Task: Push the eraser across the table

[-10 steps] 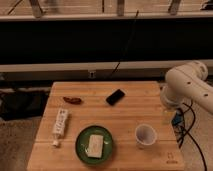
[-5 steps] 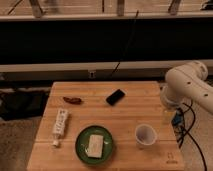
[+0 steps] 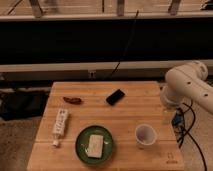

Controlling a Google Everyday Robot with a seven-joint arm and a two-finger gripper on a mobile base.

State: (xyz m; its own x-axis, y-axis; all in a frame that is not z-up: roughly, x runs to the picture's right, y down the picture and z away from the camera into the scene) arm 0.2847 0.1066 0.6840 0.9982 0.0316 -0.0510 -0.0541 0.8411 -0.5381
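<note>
The eraser (image 3: 115,97) is a small flat black block lying at an angle on the far middle of the light-wood table (image 3: 130,115). The white arm (image 3: 186,88) stands at the table's right side. My gripper (image 3: 167,116) hangs below it at the right edge, well to the right of the eraser and a little nearer to me, not touching it. It is just behind and to the right of the paper cup.
A paper cup (image 3: 145,135) stands at the front right. A green plate (image 3: 82,141) holding a pale block (image 3: 95,145) sits front centre. A long white strip-shaped object (image 3: 60,125) and a reddish-brown item (image 3: 73,100) lie on the left. Cables hang off the right edge.
</note>
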